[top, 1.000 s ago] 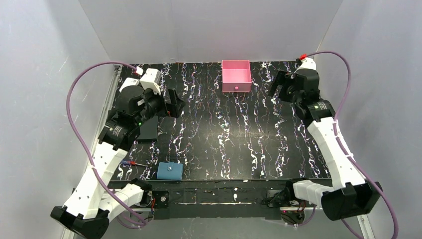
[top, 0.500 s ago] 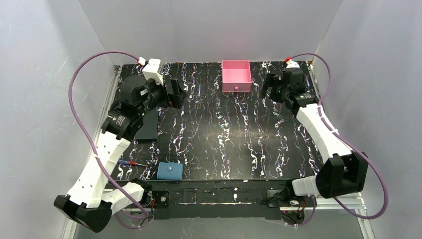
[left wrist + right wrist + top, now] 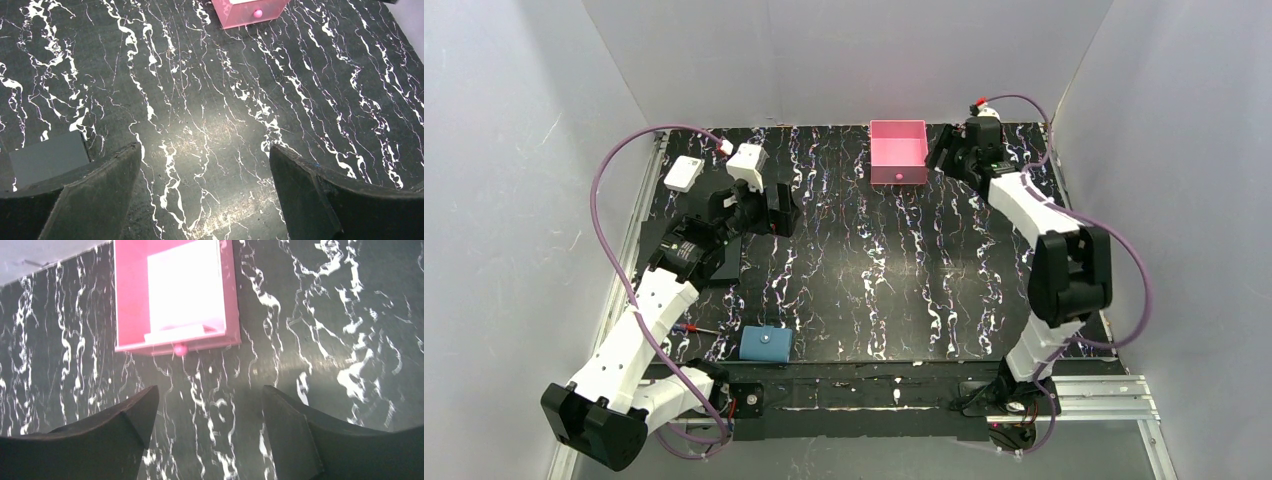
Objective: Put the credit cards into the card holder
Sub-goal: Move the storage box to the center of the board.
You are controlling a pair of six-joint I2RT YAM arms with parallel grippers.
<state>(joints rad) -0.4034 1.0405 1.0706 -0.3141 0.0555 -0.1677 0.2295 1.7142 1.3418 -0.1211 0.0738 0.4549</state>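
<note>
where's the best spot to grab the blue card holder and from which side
Likely from straight above, pinching the card holder across its shorter front-to-back width. It lies flat and closed on the table, snap button up, so no edge stands up for a sideways approach. It sits on the left arm's side, so the left tool looks nearer.

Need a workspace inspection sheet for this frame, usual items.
Surface: black marbled table, no spill seen.
Job's things: card holder closed, near edge, left side; credit cards not clearly seen.
Clutter: pink tray, white box, screwdriver, black slab.
Grippers: left gripper open, empty; right gripper open, empty, by the pink tray.
Cables: purple cables, one loop per arm, no snag seen.
Surroundings: pale walls on three sides.
</note>
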